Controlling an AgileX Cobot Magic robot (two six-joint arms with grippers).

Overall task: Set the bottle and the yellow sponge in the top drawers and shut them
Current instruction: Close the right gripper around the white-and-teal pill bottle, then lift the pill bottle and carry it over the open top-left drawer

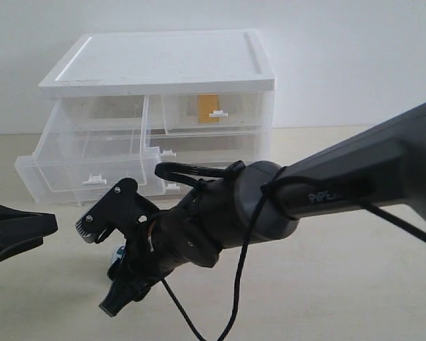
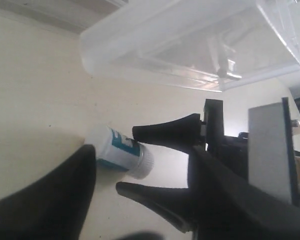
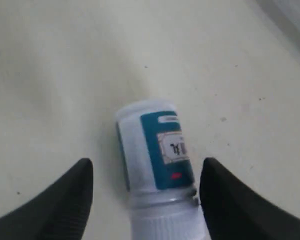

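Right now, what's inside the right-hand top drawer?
The sponge, seen through the drawer's clear front. The handle covers part of it; nothing else shows.

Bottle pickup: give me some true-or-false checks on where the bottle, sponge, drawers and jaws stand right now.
1. The bottle lies on its side on the table. True.
2. The right arm's jaws are shut on the bottle. False: they stand open, one on each side of it.
3. The yellow sponge lies on the table beside the bottle. False: it sits inside the closed top right drawer.
4. The top left drawer is pulled out. True.
5. The left arm's jaws hold the bottle. False: they are open and empty, off to the side.
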